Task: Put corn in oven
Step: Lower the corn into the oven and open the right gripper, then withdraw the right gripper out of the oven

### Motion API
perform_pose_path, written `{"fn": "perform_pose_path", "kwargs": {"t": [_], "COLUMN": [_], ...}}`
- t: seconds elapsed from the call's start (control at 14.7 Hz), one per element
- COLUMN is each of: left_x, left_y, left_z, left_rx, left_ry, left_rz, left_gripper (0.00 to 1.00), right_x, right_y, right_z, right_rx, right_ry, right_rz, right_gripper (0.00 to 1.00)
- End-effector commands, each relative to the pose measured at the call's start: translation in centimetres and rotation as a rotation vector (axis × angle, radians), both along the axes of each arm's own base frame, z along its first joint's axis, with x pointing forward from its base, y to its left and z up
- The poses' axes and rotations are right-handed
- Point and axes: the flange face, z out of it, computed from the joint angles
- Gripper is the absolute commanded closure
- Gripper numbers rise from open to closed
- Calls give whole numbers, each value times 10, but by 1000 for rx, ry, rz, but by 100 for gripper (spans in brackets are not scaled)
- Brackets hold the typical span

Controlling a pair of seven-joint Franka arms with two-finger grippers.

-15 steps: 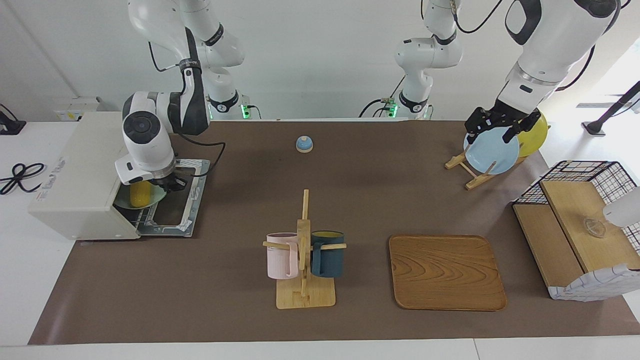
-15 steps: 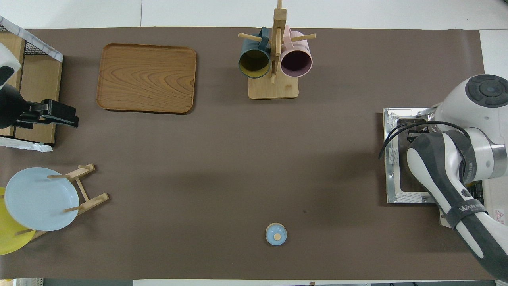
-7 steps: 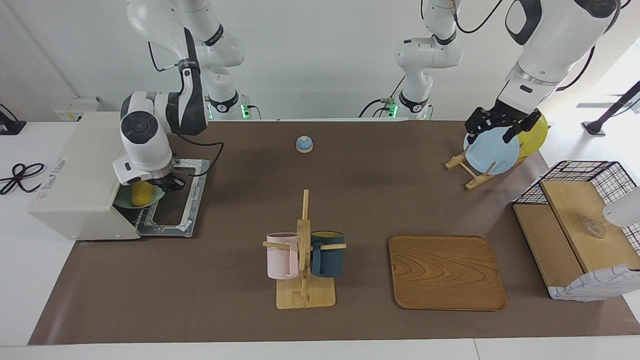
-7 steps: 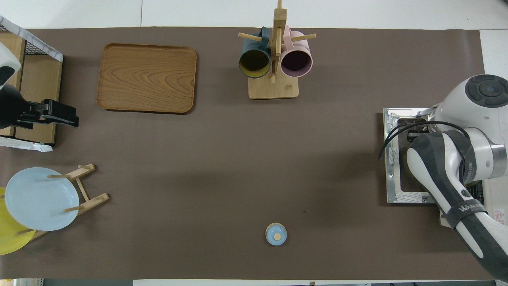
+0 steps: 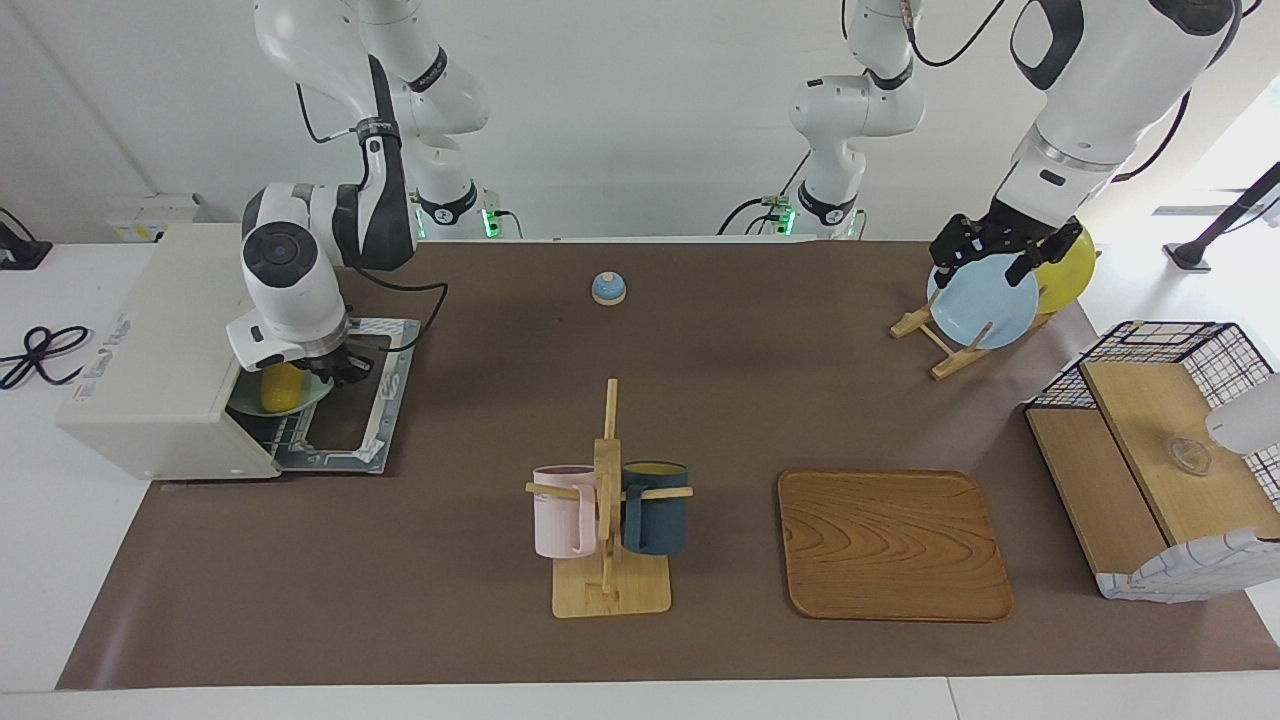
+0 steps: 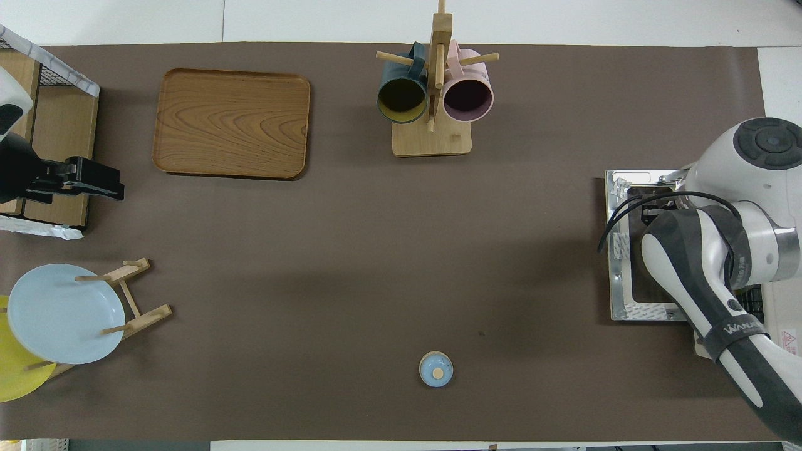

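Observation:
The cream-white oven (image 5: 150, 340) stands at the right arm's end of the table, its door (image 5: 350, 425) folded down flat. The yellow corn (image 5: 281, 388) lies on a pale green plate (image 5: 308, 398) on the rack at the oven's mouth. My right gripper (image 5: 340, 368) is over the open door, slightly open at that plate's rim. In the overhead view the right arm hides the corn and the gripper; only the door (image 6: 626, 250) shows. My left gripper (image 5: 985, 255) is open and empty, waiting near the wooden box.
A plate rack holds the blue plate and a yellow plate (image 5: 1070, 270). A mug rack (image 5: 608, 500) with two mugs, a wooden tray (image 5: 890, 545) and a small blue bell (image 5: 608, 288) stand mid-table. A wooden box with wire basket (image 5: 1150, 440) is at the left arm's end.
My right gripper has opened slightly. The left arm has not moved.

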Motion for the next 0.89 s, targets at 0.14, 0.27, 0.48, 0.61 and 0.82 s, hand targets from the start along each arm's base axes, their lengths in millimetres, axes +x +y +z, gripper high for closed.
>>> {"fn": "perform_pose_path", "kwargs": {"t": [0.14, 0.27, 0.48, 0.61, 0.82], "left_x": [-5, -5, -5, -5, -5], "left_y": [3, 3, 3, 3, 3], "left_z": [2, 2, 2, 2, 2], "left_rx": [24, 24, 24, 24, 24], "left_ry": [0, 0, 0, 0, 0], "left_rz": [-5, -5, -5, -5, -5], "left_gripper": [0, 0, 0, 0, 0], "right_x": [4, 7, 6, -4, -13], "right_y": [22, 44, 52, 69, 93], "right_z": [24, 30, 25, 6, -32], "right_rx": [-12, 2, 69, 103, 118], "right_ry": [13, 22, 8, -7, -57], "right_rz": [61, 63, 24, 37, 25], "right_gripper": [75, 82, 100, 100, 100]}}
